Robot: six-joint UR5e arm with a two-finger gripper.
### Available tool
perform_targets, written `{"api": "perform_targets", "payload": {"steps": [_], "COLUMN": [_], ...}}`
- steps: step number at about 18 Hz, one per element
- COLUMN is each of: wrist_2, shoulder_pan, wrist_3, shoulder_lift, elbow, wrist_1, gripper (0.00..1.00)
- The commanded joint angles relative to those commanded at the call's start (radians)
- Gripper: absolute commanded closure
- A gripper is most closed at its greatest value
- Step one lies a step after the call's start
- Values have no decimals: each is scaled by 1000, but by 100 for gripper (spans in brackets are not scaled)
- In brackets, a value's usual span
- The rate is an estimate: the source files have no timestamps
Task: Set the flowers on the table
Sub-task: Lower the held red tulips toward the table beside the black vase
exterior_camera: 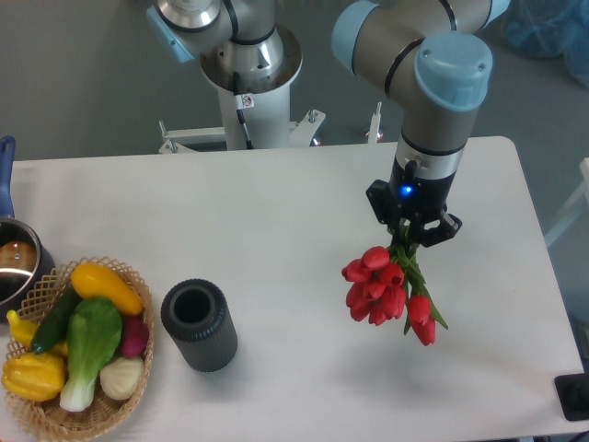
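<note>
The table [276, 221] is a wide white top, and the right half of it, where the work happens, has free surface around the arm. The arm [433, 101] comes down from above over this right half, and its gripper [411, 232] has the jaws clamped on the green stems of the flowers [385, 287]. The bunch hangs with the red buds downward and to the left, and the buds do not touch the table but are clearly above it. The risks I see are these: if the jaws let go while the bunch is high, the flowers may fall and roll or spread; if the arm goes down too far, the soft buds may be pressed and bent. The edge on the right is not so far, so a rolling bunch could reach it. The dark cylinder [199, 324] and the basket [41, 405] with vegetables [87, 336] stay well apart on the left, so I judge a collision with them unlikely.
</note>
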Motion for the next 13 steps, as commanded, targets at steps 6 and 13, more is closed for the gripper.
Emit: {"api": "perform_targets", "payload": {"steps": [6, 13], "wrist_2": [-3, 0], "shoulder_pan": [3, -3], "wrist_3": [41, 57], "shoulder_lift": [0, -5], "elbow": [-2, -14], "wrist_1": [-2, -2], "gripper": [100, 100]}}
